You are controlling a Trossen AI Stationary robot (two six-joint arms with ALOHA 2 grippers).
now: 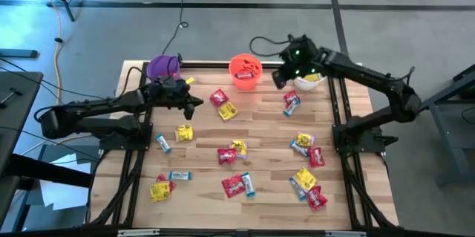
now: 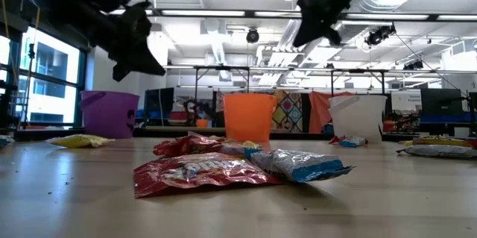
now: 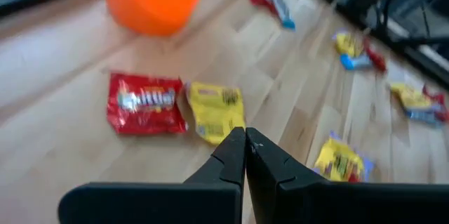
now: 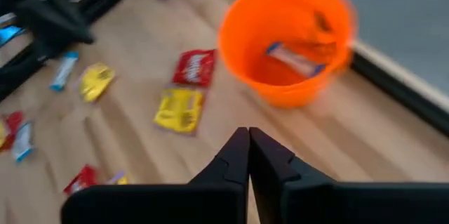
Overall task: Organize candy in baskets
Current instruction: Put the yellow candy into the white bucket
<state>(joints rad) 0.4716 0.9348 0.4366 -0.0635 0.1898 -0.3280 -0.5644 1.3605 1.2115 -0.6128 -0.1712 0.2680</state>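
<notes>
Hovering my closed, empty right gripper (image 4: 248, 134) between the round orange plastic bucket (image 1: 245, 71) and white plastic bucket (image 1: 309, 82); wrapped candies (image 1: 227, 108) are lying scattered; my left gripper (image 3: 245, 136) is waiting closed.

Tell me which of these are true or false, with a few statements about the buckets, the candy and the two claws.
1. The orange bucket has candy inside. True.
2. The right gripper holds a red packet. False: its fingers are shut on nothing.
3. The left gripper is shut and empty. True.
4. All candy is sorted. False: many packets lie on the table.
5. The purple bucket stands between the orange and the white bucket. False: the orange one is in the middle.
</notes>
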